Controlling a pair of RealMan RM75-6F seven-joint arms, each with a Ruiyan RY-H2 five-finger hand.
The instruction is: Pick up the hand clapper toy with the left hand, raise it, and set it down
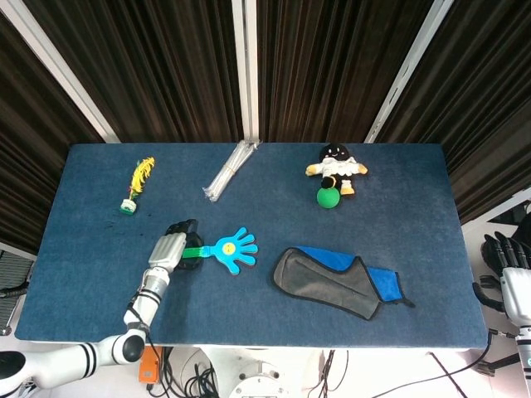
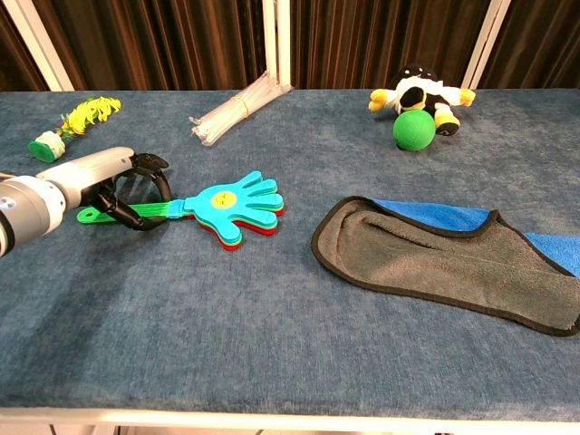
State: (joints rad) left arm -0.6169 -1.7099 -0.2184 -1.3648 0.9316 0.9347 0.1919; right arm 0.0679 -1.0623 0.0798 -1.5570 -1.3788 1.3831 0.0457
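The hand clapper toy (image 1: 228,248) lies flat on the blue table (image 1: 398,191), its cyan palm (image 2: 231,204) pointing right and its green handle (image 2: 154,211) pointing left. My left hand (image 1: 170,247) is over the handle's left part, and in the chest view its dark fingers (image 2: 145,168) curl over the handle while the thumb wraps under it, forming a ring around it. The toy still rests on the table. My right hand (image 1: 508,265) hangs off the table's right edge, holding nothing, fingers apart.
A yellow feather toy (image 1: 138,182) lies at the back left and a bundle of clear straws (image 1: 231,170) at the back middle. A plush penguin (image 1: 336,166) and a green ball (image 1: 328,197) sit at the back right. A grey and blue cloth (image 1: 336,280) lies right of the clapper.
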